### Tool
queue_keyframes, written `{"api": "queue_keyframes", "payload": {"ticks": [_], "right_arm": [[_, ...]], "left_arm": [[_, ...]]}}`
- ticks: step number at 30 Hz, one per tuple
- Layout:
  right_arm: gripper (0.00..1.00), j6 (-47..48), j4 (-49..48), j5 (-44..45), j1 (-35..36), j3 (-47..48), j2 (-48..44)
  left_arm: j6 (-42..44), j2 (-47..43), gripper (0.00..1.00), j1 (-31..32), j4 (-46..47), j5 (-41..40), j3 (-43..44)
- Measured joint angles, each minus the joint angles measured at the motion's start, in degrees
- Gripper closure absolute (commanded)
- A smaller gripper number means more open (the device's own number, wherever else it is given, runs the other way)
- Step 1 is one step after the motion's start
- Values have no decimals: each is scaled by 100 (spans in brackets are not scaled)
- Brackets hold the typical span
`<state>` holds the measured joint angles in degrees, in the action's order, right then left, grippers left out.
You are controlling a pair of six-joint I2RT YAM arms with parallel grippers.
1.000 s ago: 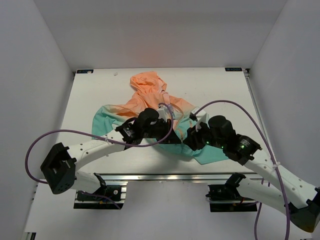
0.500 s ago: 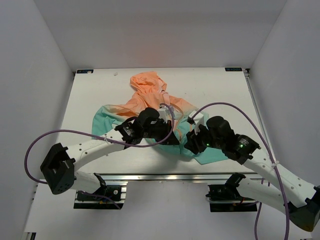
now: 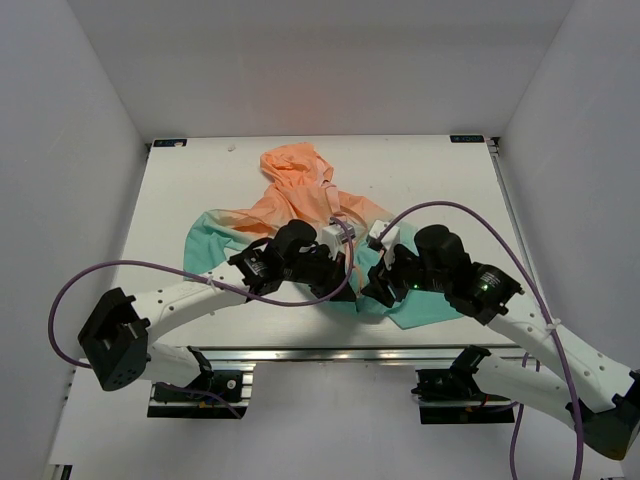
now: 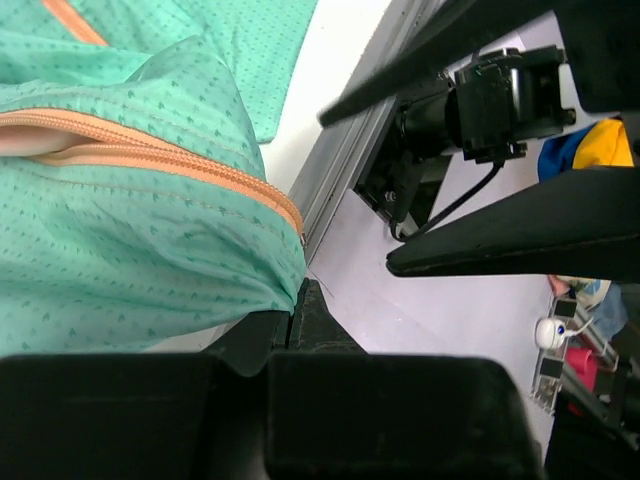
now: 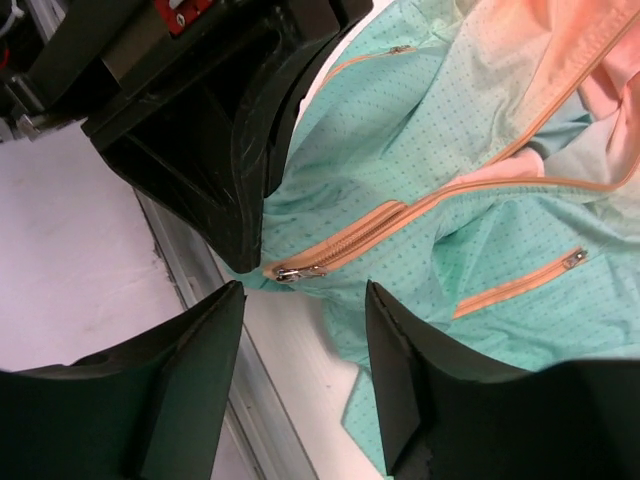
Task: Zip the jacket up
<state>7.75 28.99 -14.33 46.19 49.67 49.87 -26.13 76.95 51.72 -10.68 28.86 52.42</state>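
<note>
The jacket (image 3: pixel 300 185) lies crumpled mid-table, with its peach hood far and its teal hem near. My left gripper (image 3: pixel 335 272) is shut on the teal hem (image 4: pixel 130 250) at the bottom end of the orange front zipper (image 4: pixel 180 165); its jaws (image 4: pixel 290 305) pinch the fabric edge. My right gripper (image 3: pixel 372 285) is open and empty just to the right of it. In the right wrist view its fingers (image 5: pixel 305 300) straddle the spot just below the silver zipper slider (image 5: pixel 296 270), without touching it. The left gripper's black finger (image 5: pixel 235 190) sits right beside the slider. The orange pocket zip (image 5: pixel 520 280) shows to the right.
An aluminium rail (image 3: pixel 340 353) runs along the table's near edge, close under both grippers. Purple cables (image 3: pixel 150 265) loop from each arm. White walls enclose the table on three sides. An arm base mount (image 4: pixel 480 100) hangs below the edge.
My right gripper has barely moved, but has opened wider. The left gripper still holds the hem.
</note>
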Motion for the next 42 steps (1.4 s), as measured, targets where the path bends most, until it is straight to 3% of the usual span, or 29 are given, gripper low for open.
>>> {"api": "queue_keyframes", "payload": {"ticks": [16, 17, 21, 23, 31, 34, 35, 37, 42], "right_arm": [[43, 782, -208, -332, 0, 4, 612], [45, 798, -216, -361, 0, 4, 616], [75, 844, -240, -520, 0, 7, 638], [84, 833, -251, -546, 0, 20, 649], [95, 623, -214, -553, -4, 39, 608], [71, 557, -205, -597, -4, 39, 599], [56, 522, -195, -612, -4, 39, 599], [37, 428, -177, -623, -4, 39, 599], [29, 136, -127, -122, 0, 37, 413]], "left_arm": [[374, -304, 100, -2, -103, 118, 0], [380, -306, 100, -2, -105, 114, 0], [361, -310, 100, -2, -149, 72, 0], [332, -310, 100, 0, -205, 33, 0], [125, -310, 100, -2, -310, -125, 2], [63, -326, 100, -2, -330, -144, 2], [55, -332, 100, -2, -341, -153, 2], [11, -348, 100, -2, -348, -197, 2], [-92, -367, 100, -17, -339, -262, 2]]}}
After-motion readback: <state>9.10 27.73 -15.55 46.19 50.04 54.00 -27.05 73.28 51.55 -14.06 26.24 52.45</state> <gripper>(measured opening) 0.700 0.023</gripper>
